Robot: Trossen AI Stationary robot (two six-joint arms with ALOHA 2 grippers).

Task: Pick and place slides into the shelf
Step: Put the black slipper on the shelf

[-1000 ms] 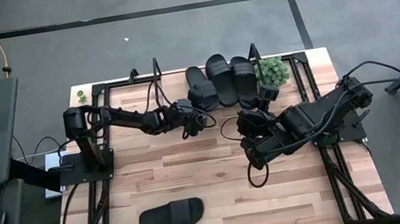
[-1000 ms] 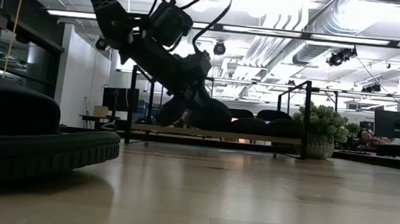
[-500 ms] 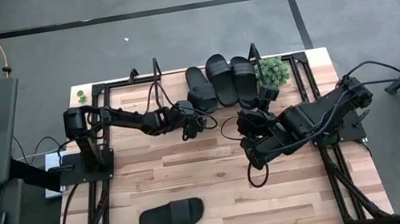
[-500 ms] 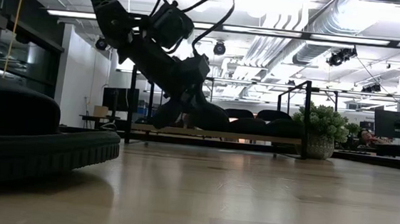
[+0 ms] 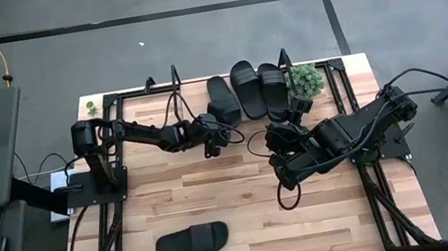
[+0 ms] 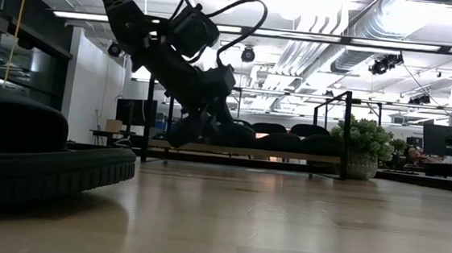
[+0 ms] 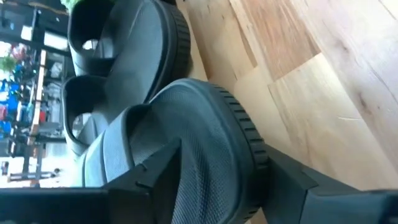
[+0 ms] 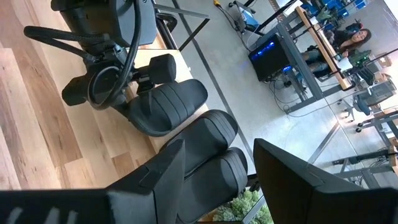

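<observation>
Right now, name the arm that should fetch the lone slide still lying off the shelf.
Left, probably. The lone slide lies on the table's left half. The left end effector is at the leftmost slide on the shelf; the right end effector waits by the plant.

- Slide (image 6: 22, 155), low view, lower left: cut off by the left edge, blurred.
- Shelf (image 6: 244, 151), low view, centre: left part hidden behind the arm.
- Left gripper (image 5: 211, 143), high view, centre: finger gap too small to tell.
- Potted plant (image 8: 245, 208), right wrist view: cut off by the bottom edge.
</observation>
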